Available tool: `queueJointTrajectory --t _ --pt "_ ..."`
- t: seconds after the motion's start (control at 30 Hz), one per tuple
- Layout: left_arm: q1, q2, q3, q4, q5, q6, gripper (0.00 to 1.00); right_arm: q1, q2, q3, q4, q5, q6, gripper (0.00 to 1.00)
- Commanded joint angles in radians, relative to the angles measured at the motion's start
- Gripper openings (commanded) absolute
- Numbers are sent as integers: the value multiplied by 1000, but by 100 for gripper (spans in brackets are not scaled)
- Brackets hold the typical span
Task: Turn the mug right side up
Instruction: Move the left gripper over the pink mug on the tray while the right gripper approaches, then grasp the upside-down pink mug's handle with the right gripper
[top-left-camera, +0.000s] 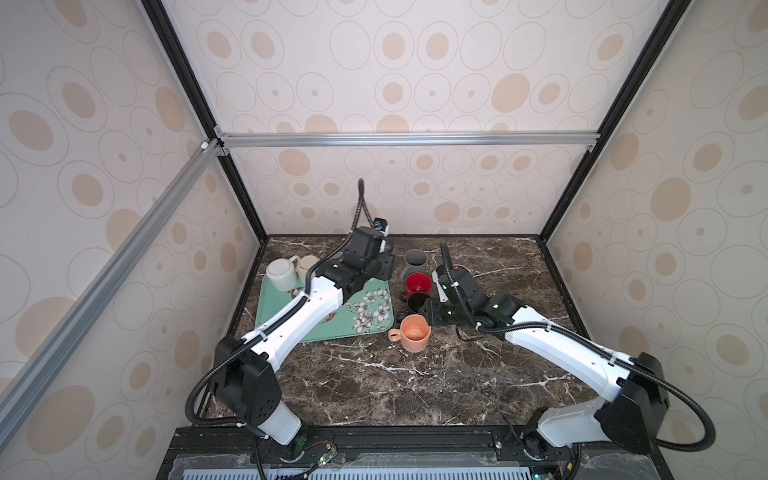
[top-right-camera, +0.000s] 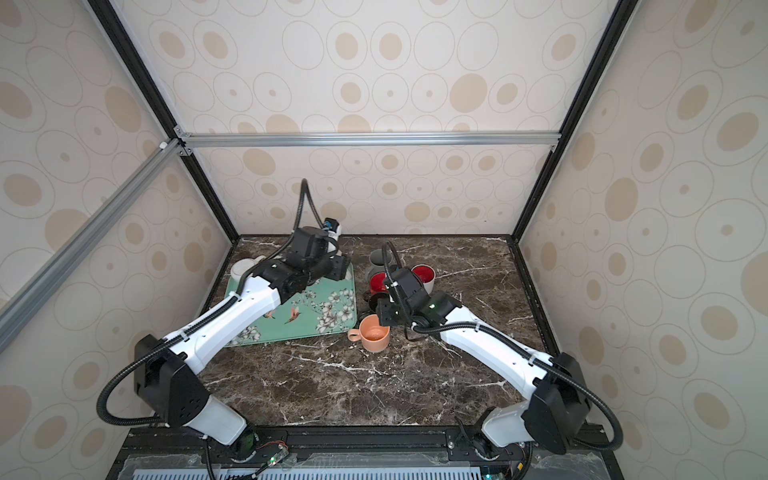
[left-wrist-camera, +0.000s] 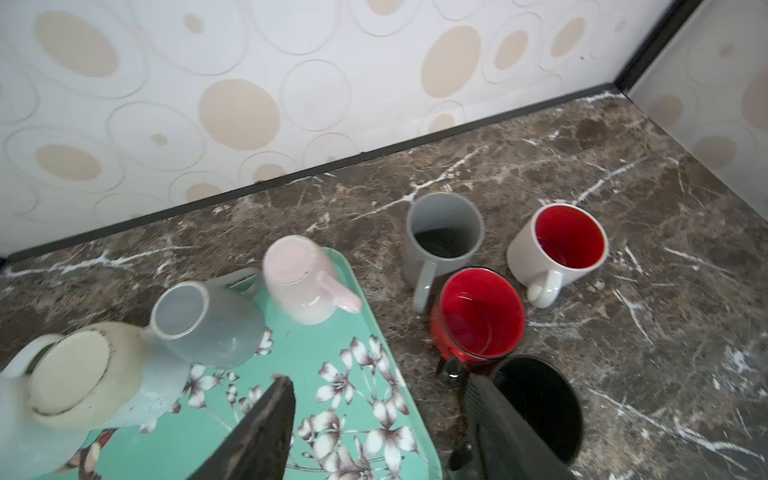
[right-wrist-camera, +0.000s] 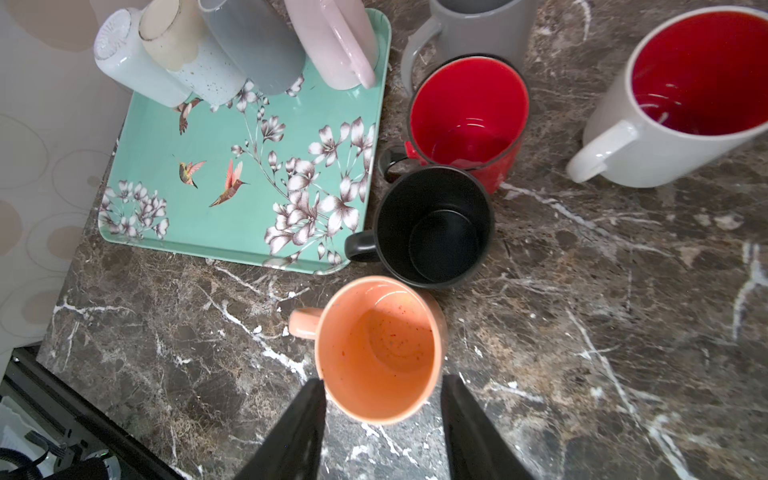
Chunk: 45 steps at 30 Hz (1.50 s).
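Left wrist view: upside-down pink mug (left-wrist-camera: 305, 286) stood on the tray (left-wrist-camera: 307, 349), straight ahead of the left gripper (left-wrist-camera: 378, 380), its fingers spread and empty; that side looked nearer, I think.

A teal floral tray (right-wrist-camera: 166, 137) lies on the marble tabletop (right-wrist-camera: 582, 311), seemingly short of the dotted wall (left-wrist-camera: 166, 83).

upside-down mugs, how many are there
4, in a row along the far edge of the tray: white mug, cream mug, blue-grey mug, pink mug. None appears hidden.
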Motion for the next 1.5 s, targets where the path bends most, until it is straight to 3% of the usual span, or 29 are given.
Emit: queueJointTrajectory --t 0.0,0.17,0.43,0.73,1.07,1.33,1.47 --pt "106 -60 -85 108 111 -34 67 28 82 79 15 -4 6 49" --pt "231 -43 -169 158 214 -74 67 53 211 191 13 -33 -5 49" --pt "231 126 -146 226 300 -199 64 52 263 245 5 37 -19 50" --pt "216 345 100 171 257 -178 65 51 300 258 28 135 -99 50" --pt "244 613 497 24 299 -158 65 8 642 658 -39 46 -208 51" --pt "284 719 664 -16 362 -171 64 -60 895 942 -41 -47 -272 51" --pt "299 777 751 -61 379 -167 64 -66 1004 1059 -58 -24 -325 51"
